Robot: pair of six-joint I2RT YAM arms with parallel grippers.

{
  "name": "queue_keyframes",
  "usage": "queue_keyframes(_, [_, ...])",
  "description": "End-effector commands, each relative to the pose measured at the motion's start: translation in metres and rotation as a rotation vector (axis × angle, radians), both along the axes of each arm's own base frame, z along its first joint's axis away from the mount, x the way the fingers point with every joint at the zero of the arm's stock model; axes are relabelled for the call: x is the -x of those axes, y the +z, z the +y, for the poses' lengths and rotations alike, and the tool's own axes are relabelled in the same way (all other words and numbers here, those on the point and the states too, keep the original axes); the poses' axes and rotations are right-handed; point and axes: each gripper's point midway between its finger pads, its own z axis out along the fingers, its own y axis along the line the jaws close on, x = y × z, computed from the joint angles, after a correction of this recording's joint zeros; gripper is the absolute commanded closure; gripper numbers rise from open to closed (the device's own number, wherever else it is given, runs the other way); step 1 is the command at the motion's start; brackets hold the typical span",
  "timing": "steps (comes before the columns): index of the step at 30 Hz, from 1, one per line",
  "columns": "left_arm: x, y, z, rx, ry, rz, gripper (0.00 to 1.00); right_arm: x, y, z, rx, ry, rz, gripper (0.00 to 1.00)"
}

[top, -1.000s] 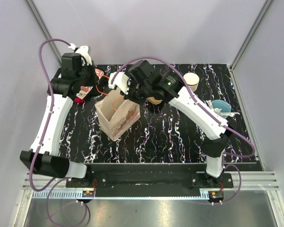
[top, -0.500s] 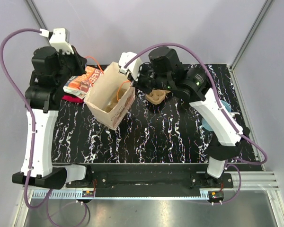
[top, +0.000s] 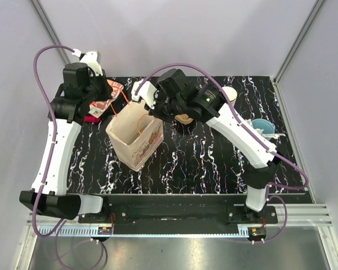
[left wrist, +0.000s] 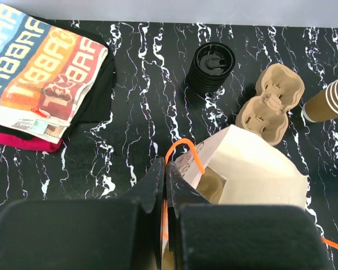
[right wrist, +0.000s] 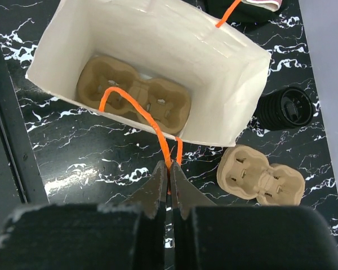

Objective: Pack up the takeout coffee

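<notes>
A pale paper bag (top: 136, 138) with orange handles stands open at the table's middle left. My left gripper (top: 114, 102) is shut on the bag's far-side orange handle, seen between its fingers in the left wrist view (left wrist: 165, 169). My right gripper (top: 152, 112) is shut on the other orange handle (right wrist: 136, 109), its tips (right wrist: 169, 171) just outside the bag's wall (right wrist: 158, 39). A brown pulp cup carrier (right wrist: 135, 95) lies on the bag's floor. No lidded coffee cup shows in any view.
A second pulp carrier (left wrist: 270, 101) lies on the table beside a stack of black lids (left wrist: 212, 66). A stack of lidless paper cups (top: 228, 94) stands at the back right, a light blue cup (top: 263, 126) at the right. Colourful folded cloths lie at the back left.
Half a second ago both arms held the bag raised and further left. Now both have come down and the bag sits lower and more to the right, still held by both handles.
</notes>
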Motion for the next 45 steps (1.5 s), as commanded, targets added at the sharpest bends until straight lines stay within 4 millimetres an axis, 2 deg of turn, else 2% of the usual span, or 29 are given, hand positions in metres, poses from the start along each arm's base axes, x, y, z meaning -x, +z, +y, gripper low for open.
queue_keyframes(1, [0.001, 0.033, 0.000, 0.013, -0.005, -0.112, 1.00, 0.004, 0.023, -0.002, -0.063, 0.006, -0.019, 0.94])
queue_keyframes(3, [0.001, 0.036, 0.000, 0.014, -0.008, -0.118, 1.00, 0.006, 0.024, -0.002, -0.066, 0.014, -0.013, 0.91])
queue_keyframes(4, [0.001, 0.036, 0.000, 0.013, -0.006, -0.120, 1.00, 0.008, 0.025, -0.003, -0.065, 0.019, -0.010, 0.87])
queue_keyframes(7, [0.001, 0.033, 0.000, 0.014, -0.006, -0.112, 1.00, 0.012, 0.027, -0.004, -0.063, 0.037, -0.005, 0.70])
queue_keyframes(8, [0.002, 0.032, 0.000, 0.014, -0.007, -0.107, 1.00, 0.013, 0.029, -0.005, -0.064, 0.040, -0.004, 0.59])
queue_keyframes(15, [0.002, 0.029, -0.002, 0.021, -0.014, -0.100, 1.00, 0.027, 0.032, -0.008, -0.064, 0.091, 0.025, 0.36])
queue_keyframes(21, [0.001, 0.029, -0.002, 0.021, -0.011, -0.101, 1.00, 0.041, 0.029, -0.009, -0.056, 0.145, 0.068, 0.27])
queue_keyframes(27, [0.001, 0.030, -0.001, 0.022, -0.009, -0.103, 1.00, 0.045, 0.026, -0.009, -0.047, 0.165, 0.082, 0.24])
queue_keyframes(35, [0.000, 0.034, 0.008, 0.000, 0.040, -0.114, 1.00, 0.040, 0.039, -0.013, -0.068, 0.128, 0.046, 0.05])
queue_keyframes(38, [-0.001, 0.039, 0.012, -0.013, 0.059, -0.125, 1.00, 0.035, 0.046, -0.015, -0.081, 0.100, 0.024, 0.02])
queue_keyframes(41, [-0.003, 0.053, 0.013, -0.018, 0.057, -0.157, 1.00, 0.028, 0.054, -0.017, -0.094, 0.058, -0.008, 0.02])
queue_keyframes(43, [-0.002, 0.065, 0.012, -0.018, 0.053, -0.182, 1.00, 0.028, 0.054, -0.017, -0.091, 0.065, -0.014, 0.01])
queue_keyframes(45, [-0.003, 0.066, 0.012, -0.018, 0.051, -0.182, 1.00, 0.030, 0.049, -0.014, -0.083, 0.095, -0.009, 0.00])
